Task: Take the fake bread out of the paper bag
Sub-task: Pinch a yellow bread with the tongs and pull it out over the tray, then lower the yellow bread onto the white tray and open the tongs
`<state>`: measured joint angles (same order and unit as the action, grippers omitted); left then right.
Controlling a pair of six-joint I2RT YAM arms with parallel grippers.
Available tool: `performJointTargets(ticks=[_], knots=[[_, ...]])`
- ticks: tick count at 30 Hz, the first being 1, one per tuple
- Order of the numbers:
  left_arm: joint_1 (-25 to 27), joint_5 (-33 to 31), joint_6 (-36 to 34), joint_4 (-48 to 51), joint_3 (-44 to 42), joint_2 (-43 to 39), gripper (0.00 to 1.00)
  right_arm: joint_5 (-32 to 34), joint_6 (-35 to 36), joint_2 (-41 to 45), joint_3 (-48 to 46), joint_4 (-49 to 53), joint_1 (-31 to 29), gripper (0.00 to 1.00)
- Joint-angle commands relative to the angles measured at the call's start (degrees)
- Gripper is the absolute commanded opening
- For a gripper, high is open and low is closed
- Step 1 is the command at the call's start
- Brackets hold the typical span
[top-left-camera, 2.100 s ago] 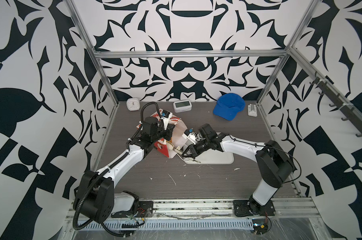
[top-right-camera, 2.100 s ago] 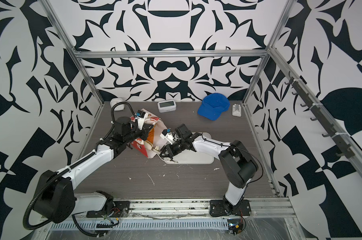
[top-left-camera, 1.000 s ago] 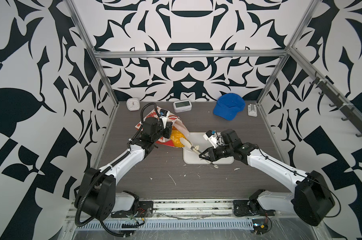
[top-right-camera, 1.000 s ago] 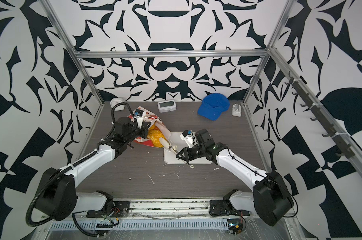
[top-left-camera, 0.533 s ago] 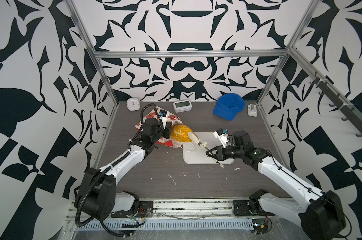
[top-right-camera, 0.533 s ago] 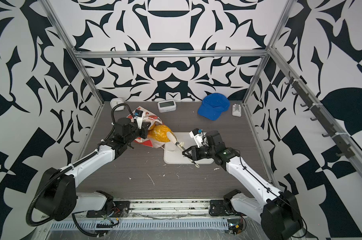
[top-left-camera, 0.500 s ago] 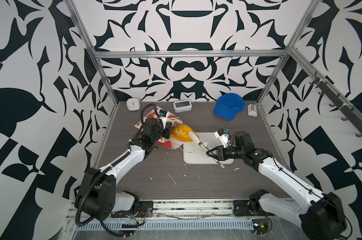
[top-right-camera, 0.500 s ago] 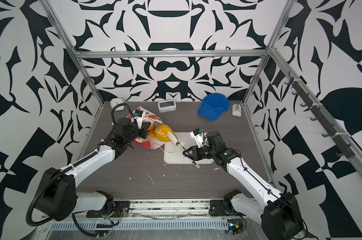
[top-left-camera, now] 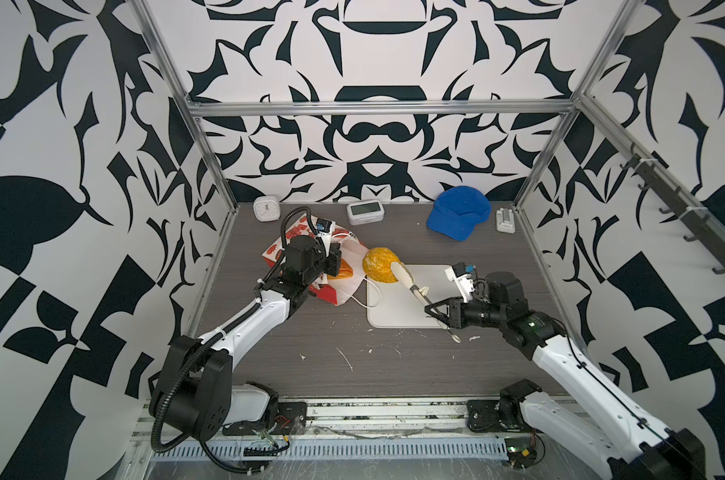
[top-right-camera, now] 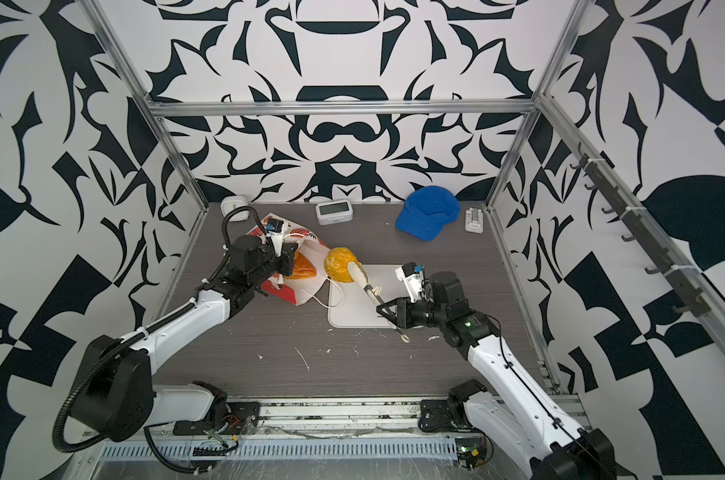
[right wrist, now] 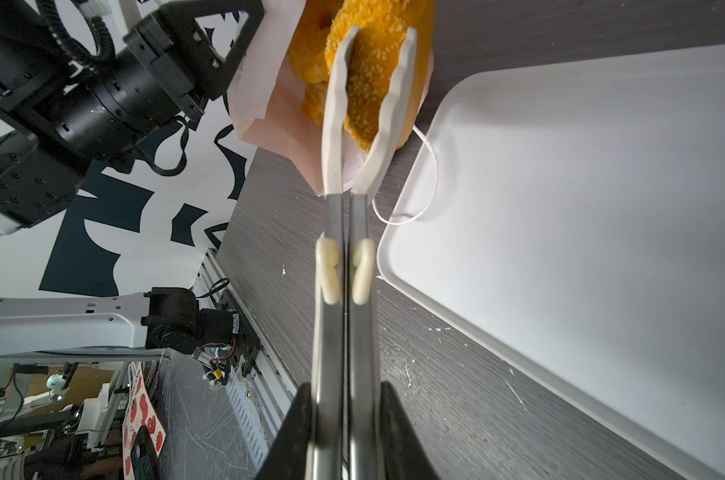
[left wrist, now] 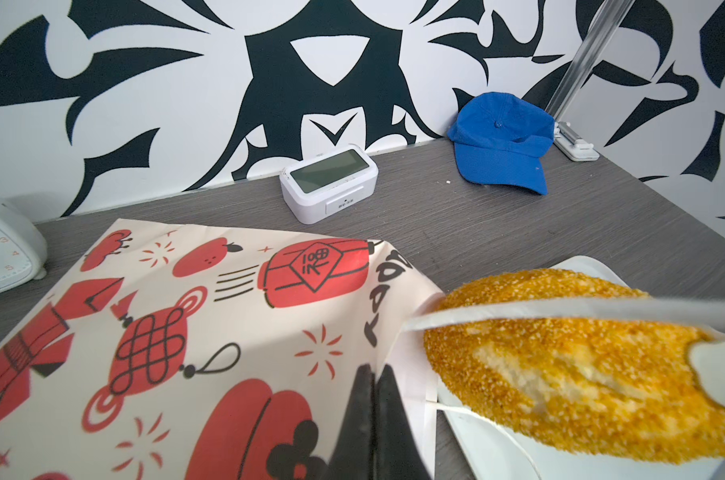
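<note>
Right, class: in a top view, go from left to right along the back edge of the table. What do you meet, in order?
White alarm clock → digital clock → blue cap → small white stand.

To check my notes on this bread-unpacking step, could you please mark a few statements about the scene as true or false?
1. The right gripper holds tongs clamped on a yellow bread. True.
2. The left gripper is open, clear of the paper bag. False: its fingers are shut on the bag's edge.
3. The bag is empty. False: an orange bread shows inside.
4. A blue cap lies near the back wall. True.
</note>
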<state>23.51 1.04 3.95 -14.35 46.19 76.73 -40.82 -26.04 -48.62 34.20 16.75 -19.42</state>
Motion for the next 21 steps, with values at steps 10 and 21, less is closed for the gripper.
performJointTargets(ticks=[10,21], knots=[[-1.6,-2.5,0.0,-0.7,-0.8,-0.5,0.0,2.9,-5.2,5.0,-5.5,-3.6,1.5,0.0],[-1.9,-1.9,0.0,-1.2,-1.0,-0.5,0.0,3.8,-13.5,9.4,-12.4,-1.5,1.5,0.0]])
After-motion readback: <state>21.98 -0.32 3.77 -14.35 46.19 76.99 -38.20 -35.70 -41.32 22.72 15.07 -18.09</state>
